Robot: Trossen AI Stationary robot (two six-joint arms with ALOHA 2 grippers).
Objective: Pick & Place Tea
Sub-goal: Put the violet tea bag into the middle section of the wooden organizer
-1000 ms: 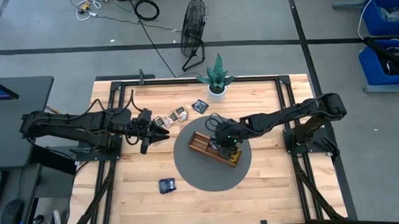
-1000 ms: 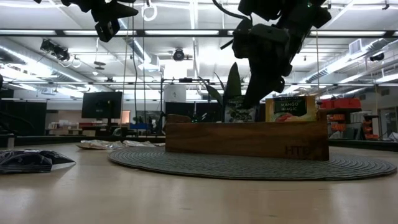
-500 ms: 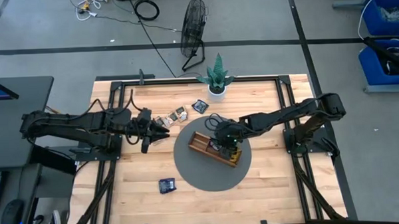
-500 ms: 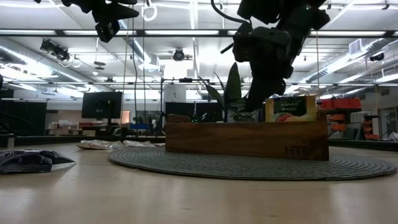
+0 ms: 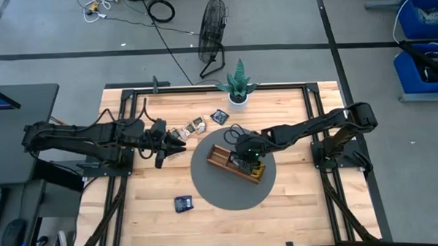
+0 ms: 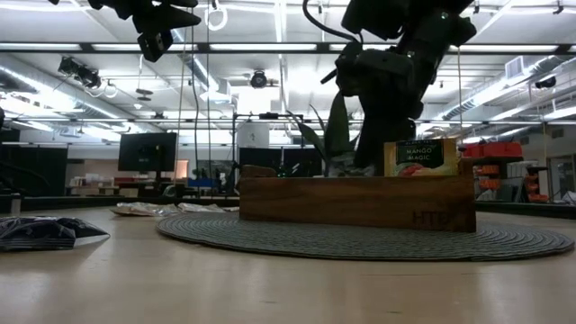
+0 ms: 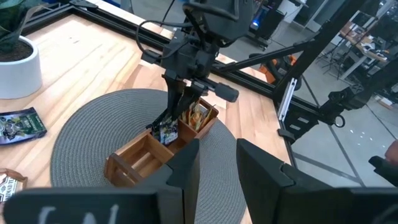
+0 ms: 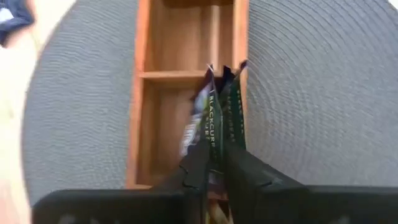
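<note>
Over the round grey mat we see the right gripper angled down into the wooden tray, its fingers opening to let go of a dark tea sachet standing upright in a middle compartment — beside it, a yellow-orange sachet fills the neighbouring end slot. Off to the side, the left gripper hovers half-parted, grasping nothing, near loose sachets; another dark one lies apart.

Right end effector lowered into tray.
</note>
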